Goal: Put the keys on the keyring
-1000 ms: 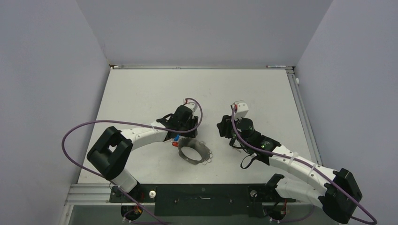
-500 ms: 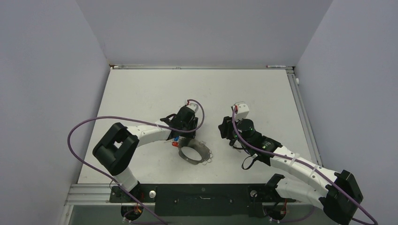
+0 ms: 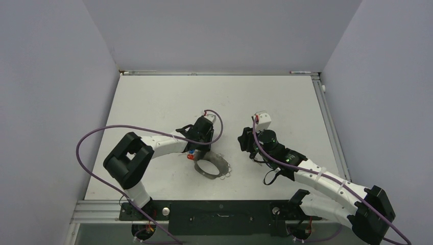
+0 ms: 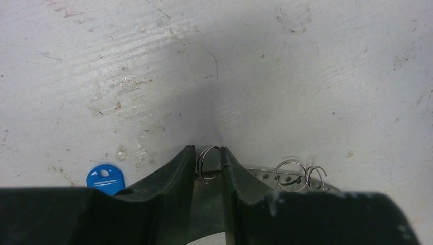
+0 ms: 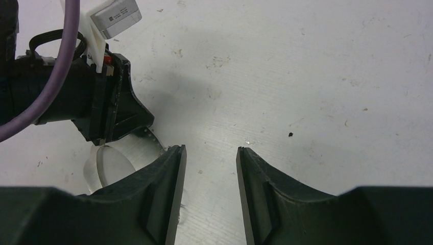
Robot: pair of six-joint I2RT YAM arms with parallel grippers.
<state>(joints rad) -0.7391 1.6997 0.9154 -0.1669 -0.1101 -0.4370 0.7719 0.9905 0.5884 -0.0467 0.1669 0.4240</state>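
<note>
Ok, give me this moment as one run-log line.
left claw: jaws narrow, astride a loop of keyring, grip unclear | right claw: open, empty, over table | blue key: on table beside left claw

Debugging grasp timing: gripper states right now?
Left gripper: jaws nearly shut around a small wire loop on the keyring; grip cannot be told.
Right gripper: open, holding nothing.

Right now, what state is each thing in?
Left gripper: jaws narrow, straddling a small ring; grip unclear.
Right gripper: open, empty.
Keyring: on the table, no key seen on it.
Blue key: loose on the table.
Red key: loose beside the blue key.
</note>
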